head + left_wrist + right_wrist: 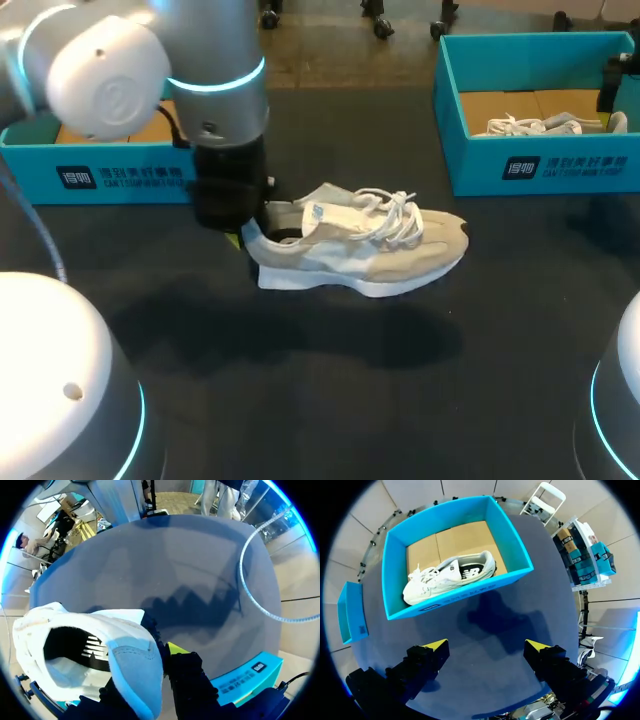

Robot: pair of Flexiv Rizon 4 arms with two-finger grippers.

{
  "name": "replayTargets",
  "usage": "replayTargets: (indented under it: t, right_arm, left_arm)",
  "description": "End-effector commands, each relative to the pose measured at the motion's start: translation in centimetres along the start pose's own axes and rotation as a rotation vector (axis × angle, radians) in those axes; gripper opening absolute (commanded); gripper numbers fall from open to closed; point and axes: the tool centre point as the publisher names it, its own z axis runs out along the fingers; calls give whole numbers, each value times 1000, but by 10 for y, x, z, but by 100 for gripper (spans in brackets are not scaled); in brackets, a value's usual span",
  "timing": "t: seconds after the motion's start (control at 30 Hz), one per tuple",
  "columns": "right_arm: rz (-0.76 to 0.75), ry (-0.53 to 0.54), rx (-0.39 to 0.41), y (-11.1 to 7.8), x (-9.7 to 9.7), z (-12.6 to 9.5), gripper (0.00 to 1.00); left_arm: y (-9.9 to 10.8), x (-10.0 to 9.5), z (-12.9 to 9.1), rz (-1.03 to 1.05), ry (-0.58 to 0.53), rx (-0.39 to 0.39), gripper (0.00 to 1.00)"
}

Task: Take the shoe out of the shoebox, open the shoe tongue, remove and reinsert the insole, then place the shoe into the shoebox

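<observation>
Left gripper point(244, 233) sits at the heel of the shoe point(380, 255), its hold hidden; toe points toward the table's right edge, well apart from the wide-spread right gripper point(487, 646).

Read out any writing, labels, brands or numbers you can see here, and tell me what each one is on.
Left box: white print on the front wall, too blurred to quote.
Right box: the same kind of white print on the front wall, too small to quote.
Table shoe: a striped mark inside the heel, no legible words.
Boxed shoe: a white mark on the dark insole, too small to read.
No numbers or signs can be read.
</observation>
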Motion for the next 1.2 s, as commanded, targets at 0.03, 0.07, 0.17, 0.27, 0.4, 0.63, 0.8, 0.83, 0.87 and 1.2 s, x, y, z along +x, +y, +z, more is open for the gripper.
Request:
replayTargets:
  t: [0.03, 0.07, 0.17, 0.27, 0.4, 0.63, 0.8, 0.83, 0.87, 1.2]
  right_arm:
    - [1, 1, -2, 0, 0, 0, 100]
    - [1, 1, -2, 0, 0, 0, 100]
    - [1, 1, -2, 0, 0, 0, 100]
    - [1, 1, -2, 0, 0, 0, 100]
    - [1, 1, -2, 0, 0, 0, 100]
    - [1, 1, -2, 0, 0, 0, 100]
    - [1, 1, -2, 0, 0, 0, 100]
    - [1, 1, -2, 0, 0, 0, 100]
    - [1, 1, -2, 0, 0, 0, 100]
    - [1, 1, -2, 0, 0, 0, 100]
  left_arm:
    - [3, -3, -3, 1, 4, 10, 0]
    - [3, -3, -3, 1, 4, 10, 0]
    - [3, -3, -3, 1, 4, 10, 0]
    - [3, -7, 5, 17, 12, -10, 0]
    - [9, -16, 40, -11, 14, 37, 0]
    - [-5, -25, 69, 36, 73, 56, 0]
    - [-11, -27, 72, 33, 53, 54, 0]
    - [-11, -27, 72, 33, 53, 54, 0]
    - [-11, -27, 72, 33, 53, 54, 0]
    - [-12, -31, 75, 39, 37, 59, 0]
